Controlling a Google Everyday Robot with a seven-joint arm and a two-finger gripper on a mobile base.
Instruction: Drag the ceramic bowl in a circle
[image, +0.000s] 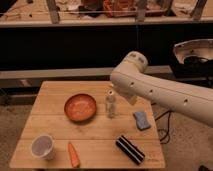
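Note:
The ceramic bowl is round, shallow and orange-red with a paler speckled inside. It sits on the wooden table, left of centre. My white arm reaches in from the right, its rounded joint above the table's back right part. My gripper shows only as a pale piece under the arm, right of a small clear bottle and well right of the bowl. It does not touch the bowl.
A white cup stands at the front left with a carrot beside it. A blue sponge lies at the right and a black striped block at the front right. A dark shelf runs behind the table.

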